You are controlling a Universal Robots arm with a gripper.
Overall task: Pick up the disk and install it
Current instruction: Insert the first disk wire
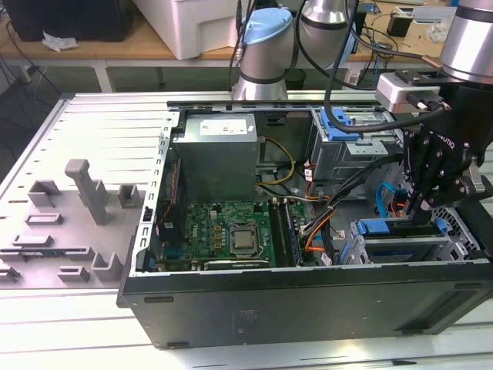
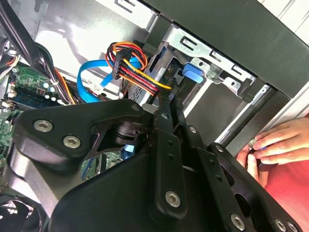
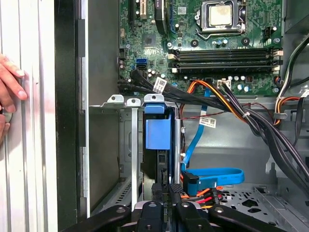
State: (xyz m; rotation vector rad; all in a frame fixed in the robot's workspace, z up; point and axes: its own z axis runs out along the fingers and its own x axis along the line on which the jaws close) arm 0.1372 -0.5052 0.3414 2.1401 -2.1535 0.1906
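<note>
Tool fingers nearly closed at the disk; disk seated in cage.

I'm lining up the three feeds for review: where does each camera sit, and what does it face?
Exterior view: off the arm, looking down into the open computer case; arm and gripper at its right.
Second wrist view: on the arm, behind the gripper, facing the drive cage.
First wrist view: on the arm, facing the blue drive carrier and motherboard.
Both wrist views share a person's hand outside the case.

Disk mostly hidden edge-on inside drive cage; hand cut off.
</note>
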